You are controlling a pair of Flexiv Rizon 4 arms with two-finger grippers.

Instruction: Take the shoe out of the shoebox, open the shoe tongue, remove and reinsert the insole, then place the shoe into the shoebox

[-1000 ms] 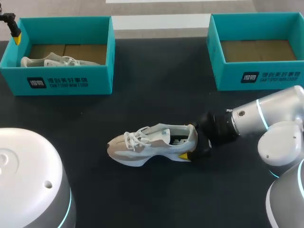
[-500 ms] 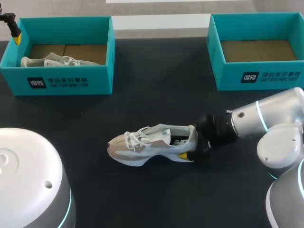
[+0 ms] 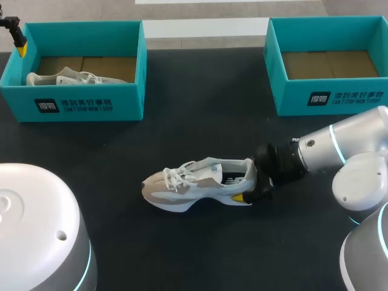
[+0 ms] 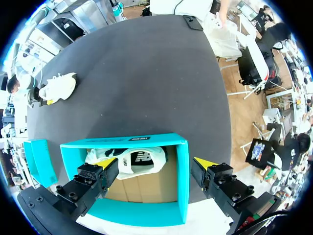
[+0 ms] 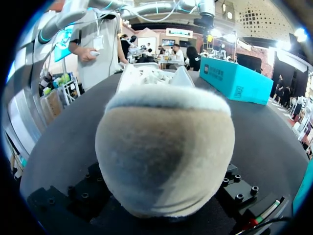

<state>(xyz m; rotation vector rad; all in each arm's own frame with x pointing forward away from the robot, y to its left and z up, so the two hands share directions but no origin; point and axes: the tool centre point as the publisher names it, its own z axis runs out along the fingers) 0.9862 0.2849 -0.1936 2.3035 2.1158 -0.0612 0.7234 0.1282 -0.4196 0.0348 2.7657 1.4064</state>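
From above, the left gripper (image 3: pixel 21 45) shows only as one yellow tip at the far left corner of the left box (image 3: pixel 91 104). Its own wrist view tells more. The fingers (image 4: pixel 108 163) stand wide apart and hold nothing. They hang above one end of the open box, one tip over its inside and the other out past its end wall. Below them a second shoe (image 4: pixel 133 161), pale and white, lies on the brown cardboard floor against one wall. In the head view this shoe lies lengthwise along the box's front wall.

The shoe (image 3: pixel 200 182) stands on its sole in the middle of the black table (image 3: pixel 200 109), well apart from both boxes. Its toe points left, its heel points right and its laces face up. The left wrist view shows it only as a small pale shape far across the table.

The right gripper (image 3: pixel 248 185) is at the shoe's heel and clamps it from two sides. The head view shows one yellow tip low on the near side of the heel, and the other finger is hidden behind it. In the right wrist view the grey-brown heel with its pale padded collar fills the space between the dark finger mounts, and no yellow tip shows.

The right box (image 3: pixel 339 100) sits at the far right of the table with only brown cardboard inside.

The table top is matt black.
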